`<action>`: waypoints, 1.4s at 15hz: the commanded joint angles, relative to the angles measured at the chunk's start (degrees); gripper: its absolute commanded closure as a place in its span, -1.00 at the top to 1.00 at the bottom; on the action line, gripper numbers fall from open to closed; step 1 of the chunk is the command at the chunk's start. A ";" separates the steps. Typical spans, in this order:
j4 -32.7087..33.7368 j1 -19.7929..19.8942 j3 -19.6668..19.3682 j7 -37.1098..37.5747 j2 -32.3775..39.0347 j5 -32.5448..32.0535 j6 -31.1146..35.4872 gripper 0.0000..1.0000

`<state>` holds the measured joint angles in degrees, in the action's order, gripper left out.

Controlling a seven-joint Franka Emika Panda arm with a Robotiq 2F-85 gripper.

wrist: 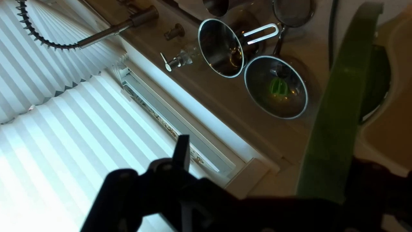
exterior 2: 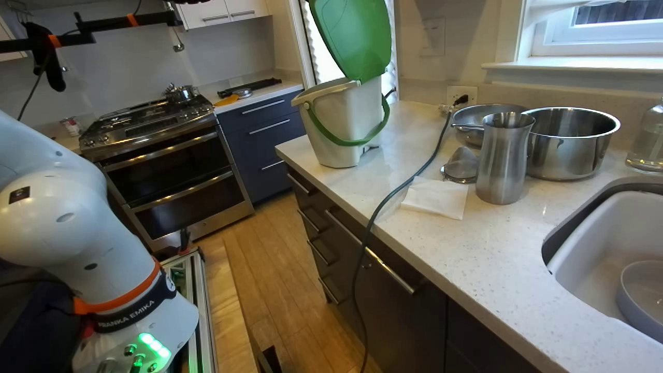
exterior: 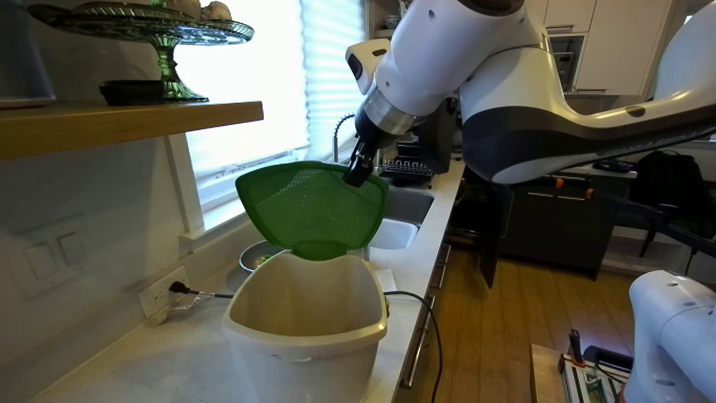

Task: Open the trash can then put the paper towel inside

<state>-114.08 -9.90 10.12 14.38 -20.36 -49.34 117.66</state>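
The jaws are spread at the raised lid (exterior: 313,210). Below them, on the sink (exterior 2: 595,246) side of the open trash can (exterior 2: 349,111), the paper towel (exterior 2: 436,198) is laid on the tabletop (exterior 2: 497,241); a descent is likely needed.

Glare washes out the pleated blind (wrist: 74,129)
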 commanded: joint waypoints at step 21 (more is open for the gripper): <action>-12.11 -2.04 0.76 -8.21 -14.93 26.50 -3.22 1.00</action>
<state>-120.50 -11.55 13.71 10.10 -29.16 -28.21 113.90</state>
